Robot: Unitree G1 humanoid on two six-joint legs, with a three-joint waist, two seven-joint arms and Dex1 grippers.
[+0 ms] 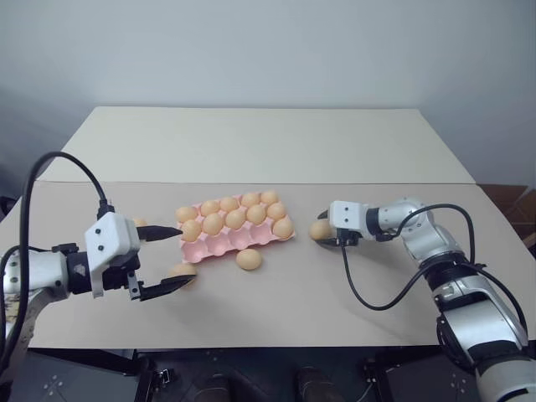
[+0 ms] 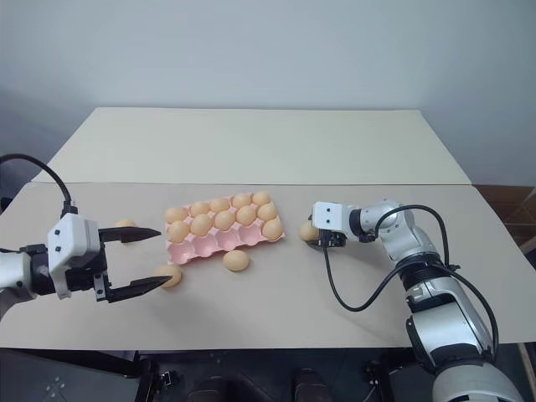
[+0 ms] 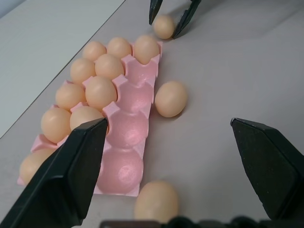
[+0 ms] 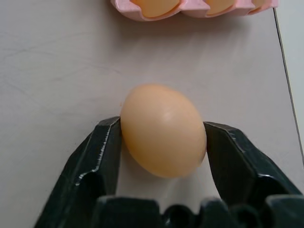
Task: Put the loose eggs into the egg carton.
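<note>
Pink egg carton [image 1: 235, 231] as landmark, on the beige table [image 1: 276, 151]: far rows full, near row of cups bare except the right-end one. To its right, on the table, one loose egg [image 4: 163, 129] pinched between both black fingers [image 4: 99, 161] of the right gripper [image 1: 322, 232], clamped at the egg's widest part, probably for a secure lift. Just in front of the carton, a second egg [image 1: 248, 259]; off its near-left corner, a third egg [image 1: 182, 271]; left of it, a fourth egg [image 2: 126, 228]. Left gripper [image 1: 172, 257] spread wide, empty, hovering left of the carton, likely ready for the near-left egg.
</note>
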